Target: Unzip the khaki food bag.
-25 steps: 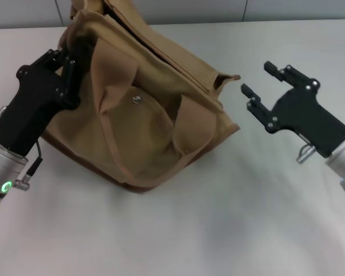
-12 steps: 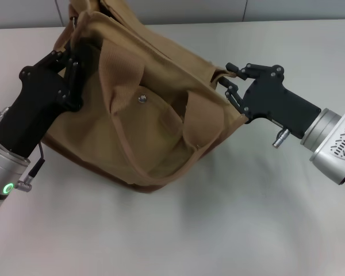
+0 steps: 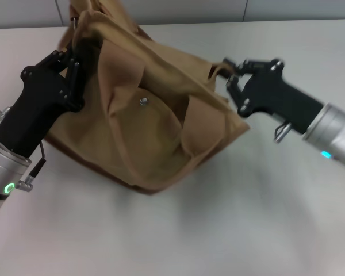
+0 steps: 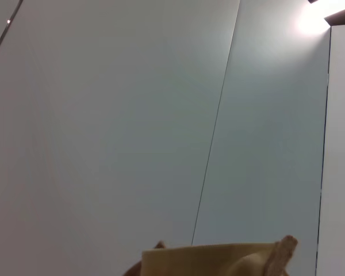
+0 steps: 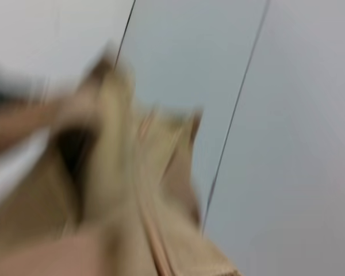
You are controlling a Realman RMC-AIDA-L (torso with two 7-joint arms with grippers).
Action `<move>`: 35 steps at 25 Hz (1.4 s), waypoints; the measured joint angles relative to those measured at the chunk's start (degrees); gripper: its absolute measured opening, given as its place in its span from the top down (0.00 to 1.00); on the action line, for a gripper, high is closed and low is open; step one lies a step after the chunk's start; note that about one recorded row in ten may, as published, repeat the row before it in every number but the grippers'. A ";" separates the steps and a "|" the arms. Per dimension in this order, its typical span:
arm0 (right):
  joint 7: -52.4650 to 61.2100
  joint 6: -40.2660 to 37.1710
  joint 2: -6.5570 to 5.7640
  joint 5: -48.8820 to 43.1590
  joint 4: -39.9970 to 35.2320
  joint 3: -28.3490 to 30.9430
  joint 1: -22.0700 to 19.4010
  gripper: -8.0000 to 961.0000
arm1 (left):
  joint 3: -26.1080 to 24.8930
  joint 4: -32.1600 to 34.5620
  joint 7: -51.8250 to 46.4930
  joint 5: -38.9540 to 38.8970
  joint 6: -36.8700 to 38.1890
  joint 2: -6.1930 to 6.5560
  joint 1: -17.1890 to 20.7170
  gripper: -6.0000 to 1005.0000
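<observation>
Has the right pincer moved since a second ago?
Yes. The right pincer has closed in leftward onto the bag's right top corner; earlier it hung clear of it.

Head view: even, soft light from above, moderately bright, no hard glare on the table. Soft diffuse shadow under the bag along its near edge, and a faint one below the right arm. Folds of the bag dark inside. Black parts of the left gripper lose detail, mostly flat black. Slight softness overall, edges not noticeably bent.

Left wrist view: sharp enough, pale wall panels, strong blown-out lamp glare in one corner, brightness falls off away from it.

Right wrist view: heavy motion blur, bag fabric smeared, outlines doubled; wall seams behind softer too.
</observation>
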 joint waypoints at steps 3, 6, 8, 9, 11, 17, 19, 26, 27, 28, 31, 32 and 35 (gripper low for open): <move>13.62 -6.33 -0.08 1.73 -4.83 0.13 0.95 0.93 | 0.78 -0.05 -0.45 0.03 -1.02 -0.05 0.24 0.92; 23.72 -7.66 -0.11 5.31 -7.91 0.13 2.53 0.91 | 3.25 -0.13 -0.56 0.09 -3.44 -0.09 0.28 0.92; 27.98 -6.64 -0.11 7.44 -8.90 -0.06 3.32 0.90 | 5.78 -0.13 -0.58 0.05 -5.23 -0.09 0.09 0.92; 29.36 -5.89 -0.12 8.01 -9.17 -0.18 3.61 0.90 | 7.52 -0.06 -0.62 -0.01 -6.50 -0.09 -0.08 0.92; 31.32 -3.89 -0.11 8.44 -9.38 -0.26 4.17 0.89 | 8.24 0.00 -0.84 -0.01 -7.16 -0.09 -0.11 0.92; 33.06 -1.30 -0.07 8.82 -9.08 0.26 3.58 0.86 | 9.08 -0.05 -4.21 -0.05 -8.40 0.24 0.46 0.92; 34.77 -3.72 -0.09 10.16 -9.10 0.53 2.24 0.85 | 8.62 -0.11 -4.30 -0.14 -6.98 0.38 1.31 0.86; 45.28 -22.66 -0.77 12.05 -14.41 -1.39 -3.80 0.60 | 4.66 -4.41 -2.32 0.06 7.67 2.45 3.92 0.67; 46.48 -25.95 -0.96 11.09 -16.27 -3.69 -4.31 0.56 | 4.98 -5.33 -1.78 0.78 10.73 3.74 3.74 0.65; 47.49 -28.99 -1.18 10.11 -18.31 -6.61 -4.77 0.51 | 5.34 -6.03 -1.44 2.33 13.36 5.31 3.46 0.63; 48.14 -37.15 -2.07 6.82 -23.81 -20.37 -5.56 0.37 | 5.98 -6.87 -2.16 10.22 18.43 10.72 1.86 0.57; 47.40 -39.29 -2.17 6.13 -25.06 -24.92 -5.87 0.33 | 5.98 -6.87 -2.16 10.22 18.43 10.72 1.86 0.55; 45.53 -41.48 -1.64 5.53 -27.52 -34.22 -6.96 0.22 | 6.64 -6.96 -3.38 16.29 19.48 13.63 0.41 0.38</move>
